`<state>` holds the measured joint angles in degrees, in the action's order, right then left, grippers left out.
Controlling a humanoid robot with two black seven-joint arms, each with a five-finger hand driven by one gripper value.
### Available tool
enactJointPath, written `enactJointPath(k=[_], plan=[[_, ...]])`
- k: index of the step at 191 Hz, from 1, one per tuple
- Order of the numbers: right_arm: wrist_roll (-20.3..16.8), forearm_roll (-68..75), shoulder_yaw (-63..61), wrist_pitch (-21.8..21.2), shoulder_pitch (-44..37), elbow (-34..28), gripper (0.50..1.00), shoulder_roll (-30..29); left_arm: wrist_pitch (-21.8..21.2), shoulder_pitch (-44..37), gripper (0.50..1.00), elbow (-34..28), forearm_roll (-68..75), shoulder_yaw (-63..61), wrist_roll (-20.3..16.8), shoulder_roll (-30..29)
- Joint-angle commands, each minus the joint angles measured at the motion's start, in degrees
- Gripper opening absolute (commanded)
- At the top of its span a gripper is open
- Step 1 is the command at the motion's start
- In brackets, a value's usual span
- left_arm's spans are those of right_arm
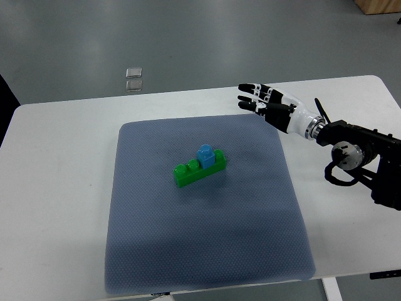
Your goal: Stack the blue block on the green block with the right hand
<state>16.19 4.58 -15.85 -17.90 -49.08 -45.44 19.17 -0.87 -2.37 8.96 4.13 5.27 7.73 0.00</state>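
Observation:
A small blue block (205,156) sits on top of a long green block (199,169), near its middle, on the grey-blue mat (207,251). My right hand (258,98) hovers over the white table at the mat's far right corner, well away from the blocks. Its fingers (250,93) are spread and hold nothing. The right arm (357,150) comes in from the right edge.
The white table (56,188) carries the mat. Beyond its far edge lies grey floor with two small clear squares (133,79). A dark shape (5,106) shows at the left edge. A wooden corner (379,6) is at top right.

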Motion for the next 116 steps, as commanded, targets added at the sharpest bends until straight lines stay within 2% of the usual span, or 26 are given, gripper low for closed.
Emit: enactJointPath(k=[1, 116], plan=[[-1.25, 2.71, -0.05, -0.03, 1.09, 0.00, 0.919, -0.71, -0.01, -0.01, 1.000, 0.00, 0.00, 0.00, 0.00, 0.00], [-0.81, 3.42, -1.02, -0.12, 1.62, -0.36, 0.921, -1.59, -0.01, -0.01, 1.000, 0.00, 0.00, 0.00, 0.00, 0.00]])
